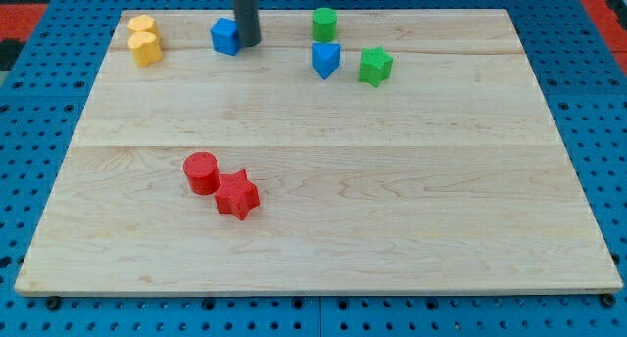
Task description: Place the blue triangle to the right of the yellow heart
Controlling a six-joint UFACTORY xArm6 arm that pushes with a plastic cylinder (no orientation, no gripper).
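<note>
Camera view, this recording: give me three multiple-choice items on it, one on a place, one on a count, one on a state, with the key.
1. Where is my tip?
A. Against the right side of the blue cube, near the view's top
B. Between the two red blocks
C. At the board's bottom right corner

2. How many green blocks are on the board?
A. One
B. Two
C. Three

3. How do the red cylinder and red star sit?
A. Far apart
B. Stacked
C. Side by side, touching or nearly so

Key: 1 A, the rod ends right beside the blue cube. 2 B, there is a green cylinder and a green star. 3 C, both lie on the board with no clear gap between them.
</note>
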